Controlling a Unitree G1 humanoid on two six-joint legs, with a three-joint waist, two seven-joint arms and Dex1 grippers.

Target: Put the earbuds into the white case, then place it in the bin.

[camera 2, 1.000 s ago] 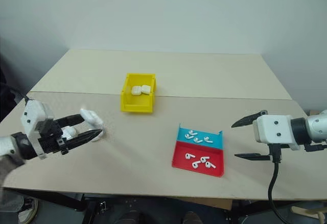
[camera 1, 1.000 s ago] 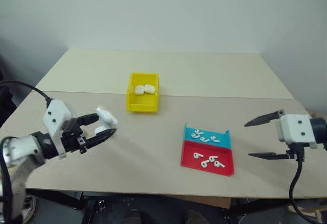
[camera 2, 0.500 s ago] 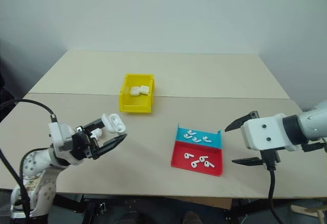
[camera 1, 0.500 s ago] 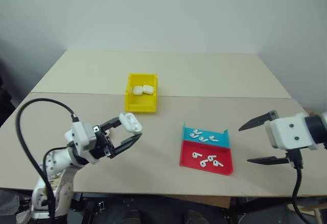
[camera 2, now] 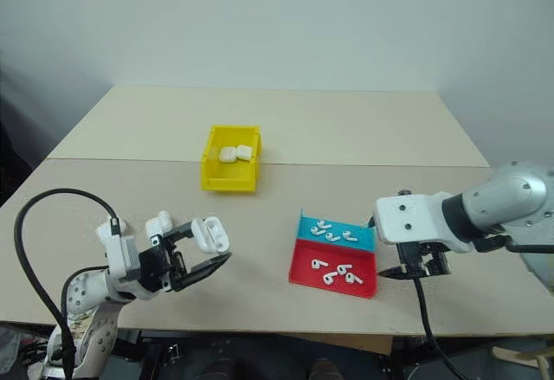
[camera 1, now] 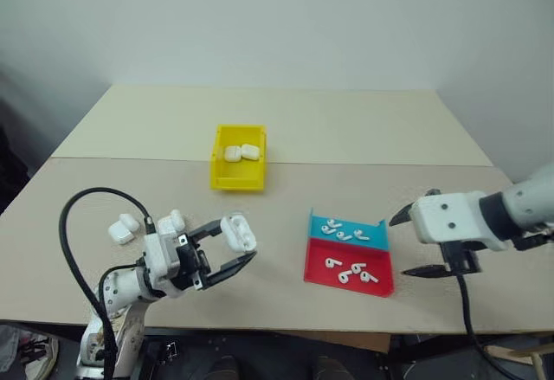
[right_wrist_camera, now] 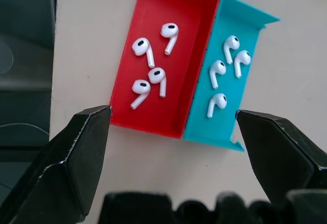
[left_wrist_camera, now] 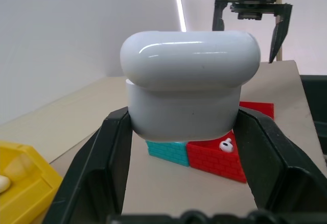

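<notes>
Left hand [camera 1: 232,254] clamped on white case [camera 1: 238,232] above desk's [camera 1: 346,129] front edge; right hand [right_wrist_camera: 173,147] wide open, empty, over earbuds [right_wrist_camera: 150,73] in red-blue tray [camera 1: 350,273].

Eight earbuds [right_wrist_camera: 153,63] are counted in one red-and-blue tray [right_wrist_camera: 202,71], four in each half. Two white cases [camera 1: 241,151] are seen in one yellow bin [camera 1: 239,177], one case [left_wrist_camera: 186,81] is held, and two more cases [camera 1: 123,227] are counted on the desk [camera 1: 346,129].

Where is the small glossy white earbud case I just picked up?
Clamped in the left gripper, the white case hangs above the table's near left, left of the red-and-blue tray.
</notes>
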